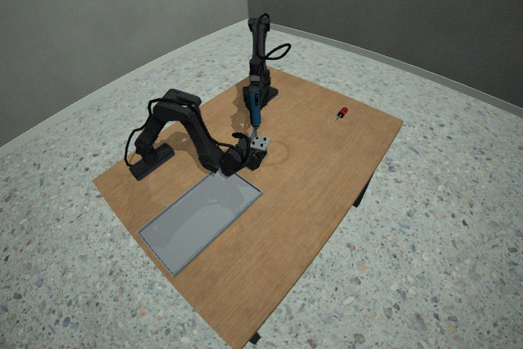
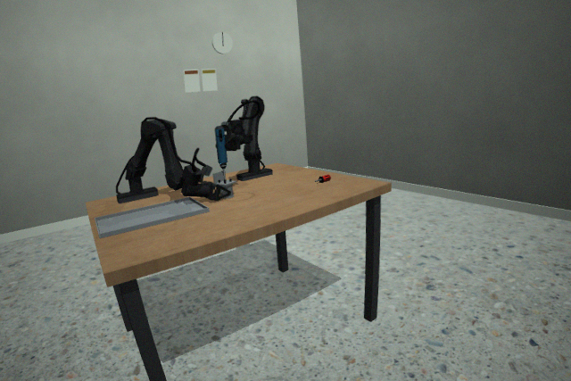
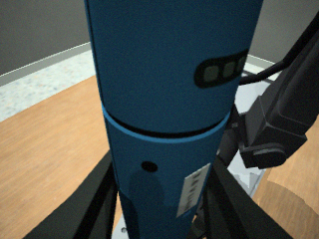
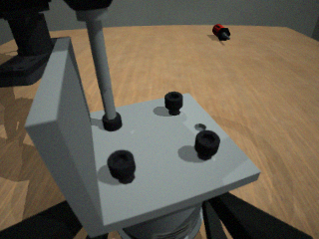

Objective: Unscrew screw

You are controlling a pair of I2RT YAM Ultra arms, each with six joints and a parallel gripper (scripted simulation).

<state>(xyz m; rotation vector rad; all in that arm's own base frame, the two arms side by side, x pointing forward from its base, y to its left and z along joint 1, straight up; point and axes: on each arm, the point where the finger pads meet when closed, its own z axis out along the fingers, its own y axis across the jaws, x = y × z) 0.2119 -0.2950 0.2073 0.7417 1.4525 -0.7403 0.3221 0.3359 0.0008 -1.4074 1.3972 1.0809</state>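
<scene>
Before you, the bracket [image 1: 260,142] [image 2: 223,184] [image 4: 150,154] sits on the joint module [image 4: 164,226]; four screws stand in its plate, the electric screwdriver [image 1: 255,107] [image 2: 221,144] [image 3: 164,100] above one; your tray [image 1: 203,220] [image 2: 152,216] and hand screwdriver [image 1: 342,113] [image 2: 324,178] [image 4: 220,32] lie on opposite sides.
</scene>
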